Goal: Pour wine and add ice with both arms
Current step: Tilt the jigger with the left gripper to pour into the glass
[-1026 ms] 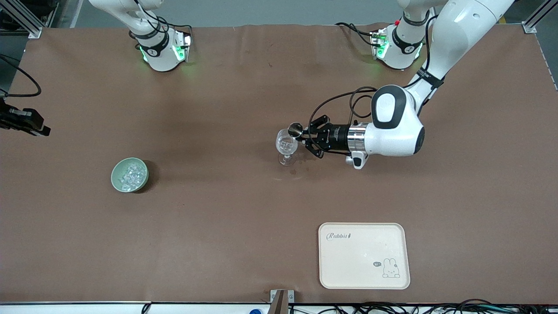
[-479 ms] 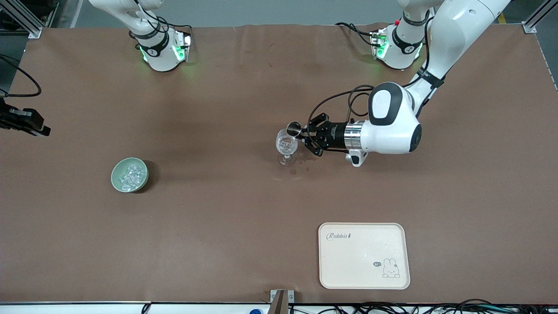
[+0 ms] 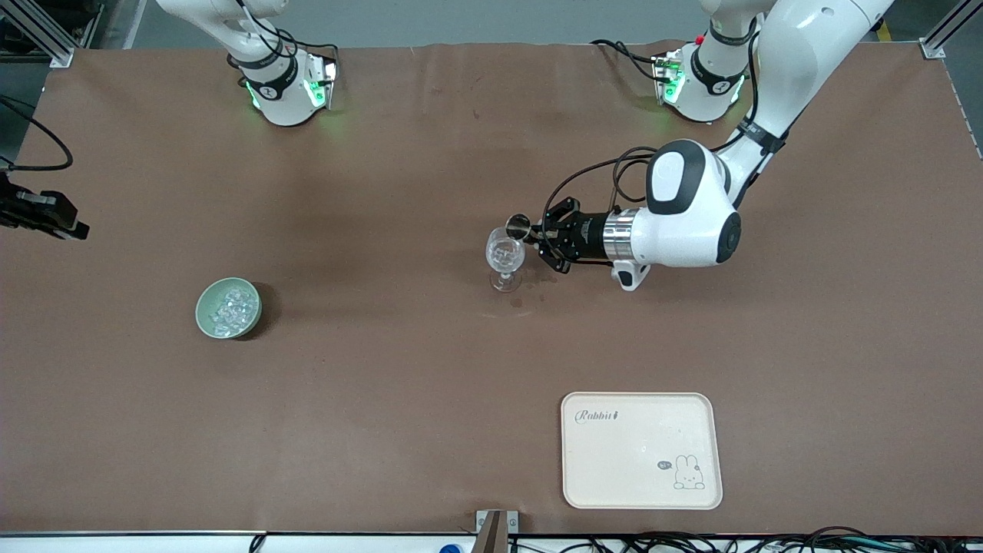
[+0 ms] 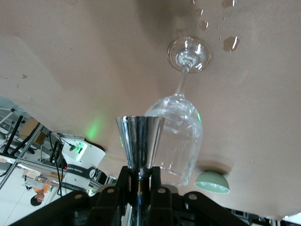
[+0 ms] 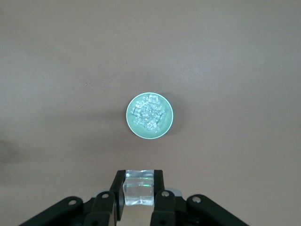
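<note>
My left gripper (image 3: 537,235) is shut on the stem of a steel jigger (image 3: 520,227), held sideways with its mouth at the rim of a clear wine glass (image 3: 505,255). The glass stands upright mid-table. From the left wrist the jigger (image 4: 140,139) sits in front of the glass bowl (image 4: 181,136), my left gripper (image 4: 140,172) clamped round its neck. My right gripper (image 5: 138,182) is shut on one clear ice cube (image 5: 138,188), high over the table beside the pale green bowl (image 5: 164,127) of ice (image 5: 148,113). That bowl (image 3: 204,315) sits toward the right arm's end.
A cream tray (image 3: 641,461) with a rabbit print lies near the front edge, toward the left arm's end. Small wet drops (image 3: 516,302) mark the mat by the glass foot. A black fixture (image 3: 42,216) with a cable shows at the right arm's end.
The left arm's wrist has drawn slightly toward the bases and the glass, with the jigger still at the rim. Glass, bowl and tray have not moved.
</note>
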Robot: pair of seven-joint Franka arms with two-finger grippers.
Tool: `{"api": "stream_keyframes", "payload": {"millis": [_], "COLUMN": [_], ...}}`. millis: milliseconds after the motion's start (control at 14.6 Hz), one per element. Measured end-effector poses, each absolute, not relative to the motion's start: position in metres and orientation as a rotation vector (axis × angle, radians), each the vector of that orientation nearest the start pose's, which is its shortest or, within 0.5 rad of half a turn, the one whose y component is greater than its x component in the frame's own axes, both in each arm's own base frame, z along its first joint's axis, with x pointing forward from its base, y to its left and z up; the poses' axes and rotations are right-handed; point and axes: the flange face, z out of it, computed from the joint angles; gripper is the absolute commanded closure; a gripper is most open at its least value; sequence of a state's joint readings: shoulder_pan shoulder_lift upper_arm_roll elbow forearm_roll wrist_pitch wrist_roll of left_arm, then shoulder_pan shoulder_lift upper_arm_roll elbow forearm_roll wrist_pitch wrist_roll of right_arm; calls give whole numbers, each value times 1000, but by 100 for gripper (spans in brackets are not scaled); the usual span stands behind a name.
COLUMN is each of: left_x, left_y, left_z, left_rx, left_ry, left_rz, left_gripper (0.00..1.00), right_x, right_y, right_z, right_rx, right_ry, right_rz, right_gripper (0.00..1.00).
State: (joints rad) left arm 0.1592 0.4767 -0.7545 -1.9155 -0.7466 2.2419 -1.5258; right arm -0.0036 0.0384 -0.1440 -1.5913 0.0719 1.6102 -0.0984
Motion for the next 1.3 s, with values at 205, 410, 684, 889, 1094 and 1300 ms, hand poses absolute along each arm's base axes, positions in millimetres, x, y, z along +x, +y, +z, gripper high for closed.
{"api": "stream_keyframes", "payload": {"millis": [205,410,684,889,1094,1300], "left_x": [523,521,521,521,521,522], "left_y": [-341,-342,-343,-342,-342,-342], "left_z": [317,316,316,316,315,317], "left_rx": [-2342,-2333,-2328,-2333,-2325,-2327], "left_ry": [-2179,-2176,-2175,-2171,-2172,-2176], "left_rz": [1385,1337,1316,1303,1254,1248], "left_gripper": [99,99,99,99,99,99], "right_x": [564,564,564,564,564,564], "right_y": [-75,-75,-75,-75,-75,-75], "right_z": [597,597,597,597,597,597], "right_rx": [-3072,-3072,-3072,-3072,-3072,-3073], "right_ry": [81,81,81,81,81,80], "right_rz": [17,17,17,17,17,16], "right_gripper": [95,95,95,95,95,95]}}
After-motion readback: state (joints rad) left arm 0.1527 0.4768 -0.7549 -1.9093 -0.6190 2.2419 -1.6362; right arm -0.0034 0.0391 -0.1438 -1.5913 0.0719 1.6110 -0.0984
